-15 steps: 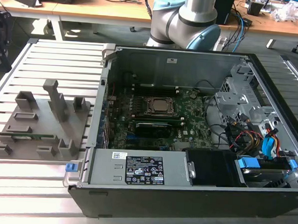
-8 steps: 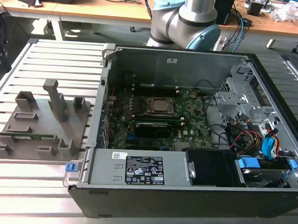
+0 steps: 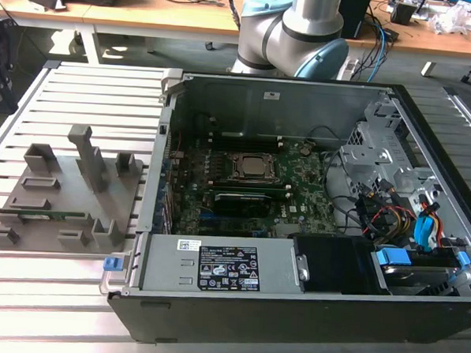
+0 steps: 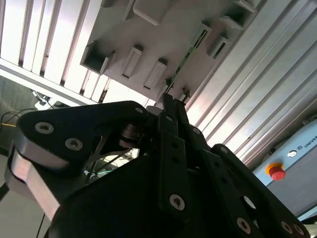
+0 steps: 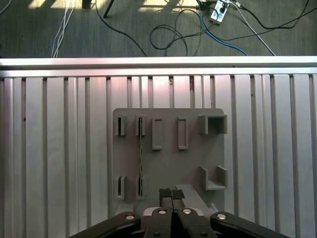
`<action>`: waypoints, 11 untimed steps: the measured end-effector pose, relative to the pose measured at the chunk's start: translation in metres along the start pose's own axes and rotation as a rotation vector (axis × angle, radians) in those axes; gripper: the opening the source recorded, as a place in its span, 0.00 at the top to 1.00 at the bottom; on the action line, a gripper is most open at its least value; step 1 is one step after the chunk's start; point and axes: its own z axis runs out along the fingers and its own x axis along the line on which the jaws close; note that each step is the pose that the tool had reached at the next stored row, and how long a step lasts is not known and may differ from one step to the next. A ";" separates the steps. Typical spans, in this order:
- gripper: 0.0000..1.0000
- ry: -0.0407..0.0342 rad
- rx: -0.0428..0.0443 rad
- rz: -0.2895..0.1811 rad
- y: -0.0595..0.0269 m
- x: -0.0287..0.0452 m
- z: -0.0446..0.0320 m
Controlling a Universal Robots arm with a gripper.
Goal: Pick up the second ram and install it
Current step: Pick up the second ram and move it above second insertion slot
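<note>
The pincer (image 5: pixel 171 193) hung above the grey slotted tray (image 5: pixel 168 163) with its two black fingers pressed together and nothing between them. The second ram (image 5: pixel 140 158) stood on edge in the tray, its ends dropped into one pair of narrow slots. In the first wrist view the fingertips sat beside one end of the stick, apart from it and over bare tray. The second wrist view showed the stick's green edge (image 4: pixel 185 62) beyond the fingertips.

In the exterior view the ram (image 3: pixel 56 213) ran along the tray's near part, in the second slot line from the near edge. The tray lay on the exterior view's left, on the slatted metal surface (image 3: pixel 82 97), just beside the open computer case (image 3: pixel 263 107) on the right. Bare slats ringed the tray on its other sides. The slot pairs on either side of the stick were empty. Taller blocks and an upright post (image 3: pixel 83 149) rose at the tray's far part.

The tray was matte grey plastic with boxy, square-cornered pockets. The surface was pale ribbed aluminium with dark grooves. The ram was a thin green board. The case was grey sheet metal around a green motherboard (image 3: pixel 298 195).
</note>
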 end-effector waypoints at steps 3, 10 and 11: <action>0.71 0.0000 -0.0001 -0.001 0.0000 0.0000 0.0000; 0.64 0.0009 -0.0001 -0.001 -0.0001 0.0000 0.0013; 0.64 0.0010 -0.0001 -0.001 -0.0001 0.0000 0.0023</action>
